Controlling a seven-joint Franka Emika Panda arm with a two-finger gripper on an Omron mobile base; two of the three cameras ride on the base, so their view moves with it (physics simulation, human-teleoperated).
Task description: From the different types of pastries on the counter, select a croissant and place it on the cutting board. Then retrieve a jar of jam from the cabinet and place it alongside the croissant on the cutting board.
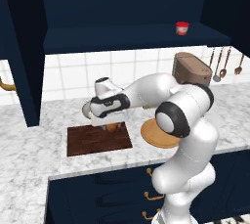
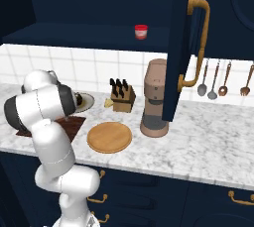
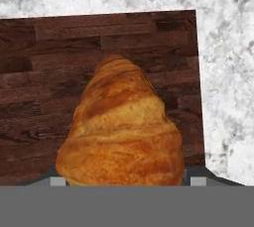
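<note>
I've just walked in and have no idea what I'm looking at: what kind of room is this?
A kitchen, computer-rendered by the look of it. The marbled counter carries a cutting board and a knife block, ladles and spoons hang on the tiled wall, and a jam jar sits in the navy cabinet.

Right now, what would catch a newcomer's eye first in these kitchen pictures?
The golden croissant looms large in the hand view, over the dark cutting board. Next, the white arm bends low there, its gripper at the board. A small red jar of jam stands alone on the navy cabinet shelf.
</note>
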